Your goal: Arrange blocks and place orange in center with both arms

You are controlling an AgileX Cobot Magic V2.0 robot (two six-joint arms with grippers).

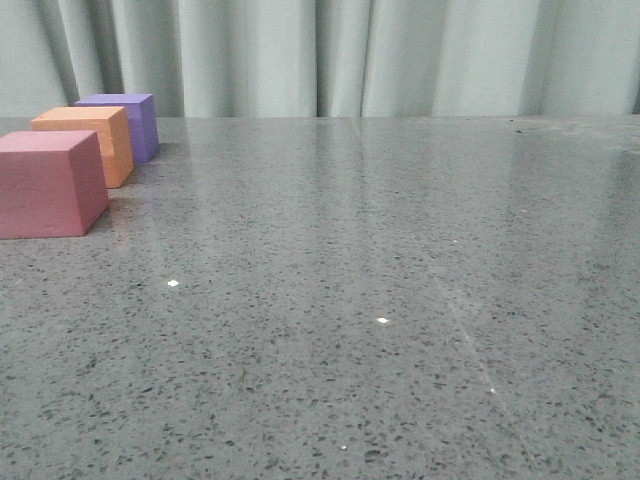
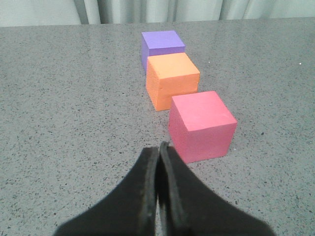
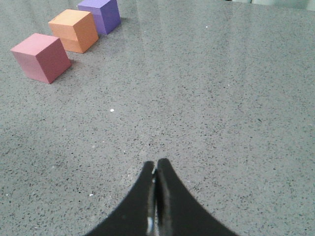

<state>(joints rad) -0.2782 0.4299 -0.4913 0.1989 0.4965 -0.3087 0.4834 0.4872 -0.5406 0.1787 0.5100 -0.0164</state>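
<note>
Three cubes stand in a row at the far left of the table. The pink-red cube is nearest, the orange cube is in the middle, the purple cube is farthest. They also show in the left wrist view: pink-red, orange, purple; and in the right wrist view: pink-red, orange, purple. My left gripper is shut and empty, just short of the pink-red cube. My right gripper is shut and empty, far from the cubes. Neither gripper shows in the front view.
The grey speckled table stretches to a pale pleated curtain at the back edge.
</note>
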